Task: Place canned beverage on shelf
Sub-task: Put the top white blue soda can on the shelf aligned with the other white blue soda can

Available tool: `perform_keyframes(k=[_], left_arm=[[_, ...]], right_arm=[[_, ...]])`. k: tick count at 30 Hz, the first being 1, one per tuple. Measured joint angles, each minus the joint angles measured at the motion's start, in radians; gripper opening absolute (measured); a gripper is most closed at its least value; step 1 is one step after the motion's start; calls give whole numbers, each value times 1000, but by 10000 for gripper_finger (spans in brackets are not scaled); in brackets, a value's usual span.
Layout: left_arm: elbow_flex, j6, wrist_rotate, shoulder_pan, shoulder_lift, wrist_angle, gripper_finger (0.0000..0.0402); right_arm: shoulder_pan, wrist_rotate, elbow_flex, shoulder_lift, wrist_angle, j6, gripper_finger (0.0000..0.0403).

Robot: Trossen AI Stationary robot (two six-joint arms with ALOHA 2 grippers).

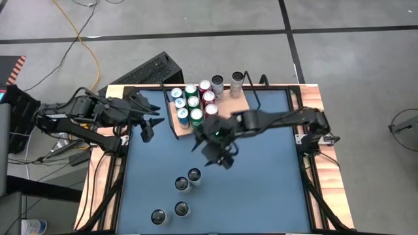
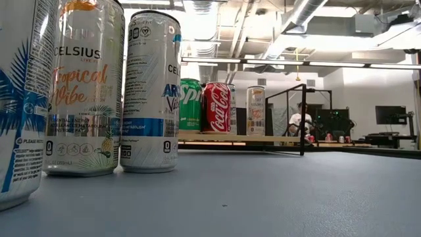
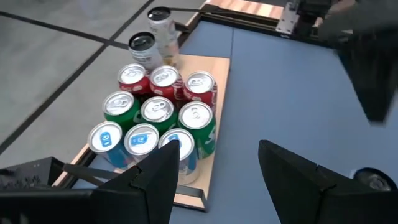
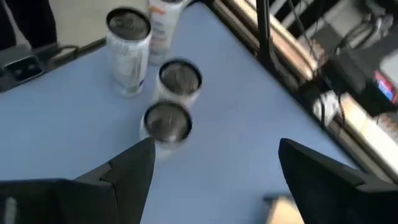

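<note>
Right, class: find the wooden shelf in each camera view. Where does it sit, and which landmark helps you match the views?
High view: shelf at top centre.
Low view: thin wooden strip in the distance, under cans.
Left wrist view: beneath the can cluster.
Right wrist view: not clearly in it.
Landmark: the red cans on it.

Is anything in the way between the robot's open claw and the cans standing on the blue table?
Nothing visible. The right gripper hangs open over bare blue table, with the nearest loose can just beyond it and nothing between them.
</note>
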State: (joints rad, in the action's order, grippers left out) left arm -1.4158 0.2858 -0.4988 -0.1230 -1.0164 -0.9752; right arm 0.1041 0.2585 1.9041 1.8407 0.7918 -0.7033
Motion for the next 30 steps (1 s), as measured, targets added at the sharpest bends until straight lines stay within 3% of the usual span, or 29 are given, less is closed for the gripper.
perform_keyframes(k=[7,13,21,30], left_arm=[[0,-5,24,0,0,-4,206],[0,-4,25,0,0,-9,206],[0,26,27,0,0,-34,206],[0,27,24,0,0,-51,206]], right_arm=[[66,10,0,116,-94,-44,329],[90,113,0,184,-152,-93,329],[59,141,3,220,-232,-110,329],[32,240,0,244,-187,-94,329]])
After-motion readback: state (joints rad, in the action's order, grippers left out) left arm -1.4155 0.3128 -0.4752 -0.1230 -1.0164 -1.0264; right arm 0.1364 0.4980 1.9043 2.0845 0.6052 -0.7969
